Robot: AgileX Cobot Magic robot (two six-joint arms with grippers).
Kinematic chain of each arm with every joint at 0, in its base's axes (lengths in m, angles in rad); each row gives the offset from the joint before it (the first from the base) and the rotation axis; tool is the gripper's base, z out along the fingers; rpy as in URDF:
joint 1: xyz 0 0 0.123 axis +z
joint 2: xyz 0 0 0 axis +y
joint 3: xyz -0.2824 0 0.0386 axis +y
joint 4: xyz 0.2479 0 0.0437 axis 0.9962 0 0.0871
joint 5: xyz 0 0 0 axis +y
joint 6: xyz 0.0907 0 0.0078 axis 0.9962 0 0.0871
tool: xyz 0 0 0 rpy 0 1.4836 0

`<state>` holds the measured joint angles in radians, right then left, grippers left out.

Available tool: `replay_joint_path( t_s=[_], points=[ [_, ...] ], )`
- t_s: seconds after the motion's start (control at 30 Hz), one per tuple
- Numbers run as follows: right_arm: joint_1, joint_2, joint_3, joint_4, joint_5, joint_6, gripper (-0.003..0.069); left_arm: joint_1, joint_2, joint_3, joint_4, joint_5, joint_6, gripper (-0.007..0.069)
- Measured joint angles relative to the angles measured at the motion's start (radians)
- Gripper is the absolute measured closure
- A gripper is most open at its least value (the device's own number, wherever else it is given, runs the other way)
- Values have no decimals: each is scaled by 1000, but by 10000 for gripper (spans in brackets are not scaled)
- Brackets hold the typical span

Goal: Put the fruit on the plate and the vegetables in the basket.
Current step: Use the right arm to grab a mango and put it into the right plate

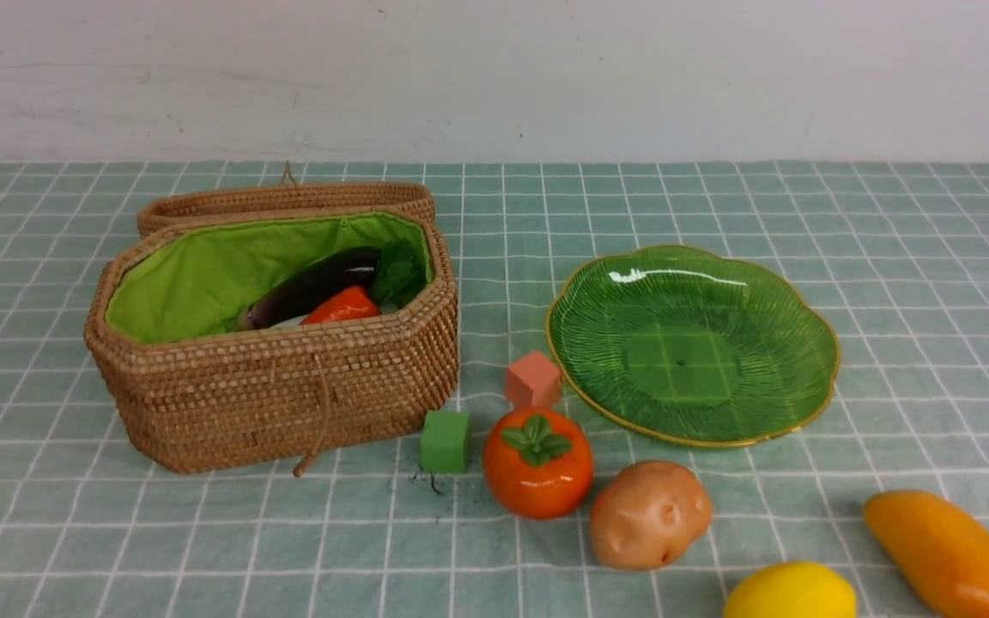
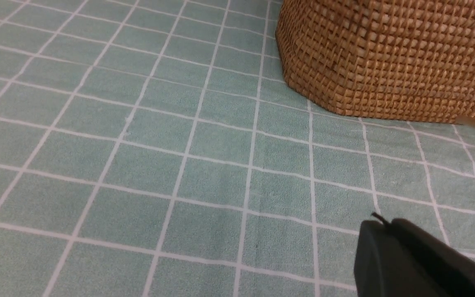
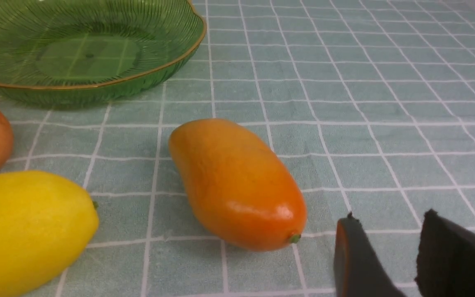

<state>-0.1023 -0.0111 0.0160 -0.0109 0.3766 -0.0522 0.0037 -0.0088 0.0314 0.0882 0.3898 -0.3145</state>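
Checked cloth (image 1: 889, 257) bears basket (image 1: 271, 403) holding eggplant (image 1: 314, 287) and red pepper, plate (image 1: 692, 343) beside.

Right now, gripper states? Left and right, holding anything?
Left gripper: closed, holding nothing.
Right gripper: open, empty, next to the mango.

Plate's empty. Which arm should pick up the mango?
Right. The right gripper is open beside the mango, with the plate just beyond; the left gripper is shut over by the basket.
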Motion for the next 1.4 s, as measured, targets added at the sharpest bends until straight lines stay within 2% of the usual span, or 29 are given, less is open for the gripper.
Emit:
replay_joint_path(
  t_s=[0.2,0.5,0.63,0.7,0.77,0.83,0.93,1.0,1.07,1.1,1.17,1.2,1.23,1.33,1.4],
  points=[
    [0,0,11,-5,-97,0,417,0,0,0,0,0,0,627],
    [0,0,11,-5,-546,25,417,0,0,0,0,0,0,623],
    [0,0,-2,17,-787,176,417,0,0,0,0,0,0,620],
    [0,0,-50,30,-806,281,417,0,0,0,0,0,0,620],
    [0,0,-97,32,-779,335,417,0,0,0,0,0,0,620],
    [0,19,-228,32,-647,419,417,0,0,0,0,0,0,617],
    [0,83,-347,32,-506,452,417,0,0,0,0,0,0,617],
    [0,221,-527,32,-266,462,417,0,0,0,0,0,0,617],
    [0,290,-582,32,-160,464,417,0,0,0,0,0,0,617],
    [0,375,-650,30,-39,461,417,0,0,0,1,0,0,616],
    [0,506,-731,11,127,413,417,0,0,0,1,0,0,613],
    [0,517,-735,11,140,407,417,0,0,0,1,0,0,612],
    [0,599,-756,-10,230,344,417,0,0,0,1,0,0,609],
    [0,701,-758,-4,298,269,417,0,0,0,1,0,0,607],
    [0,792,-756,53,330,203,417,0,0,0,1,0,0,606]
  ],
)
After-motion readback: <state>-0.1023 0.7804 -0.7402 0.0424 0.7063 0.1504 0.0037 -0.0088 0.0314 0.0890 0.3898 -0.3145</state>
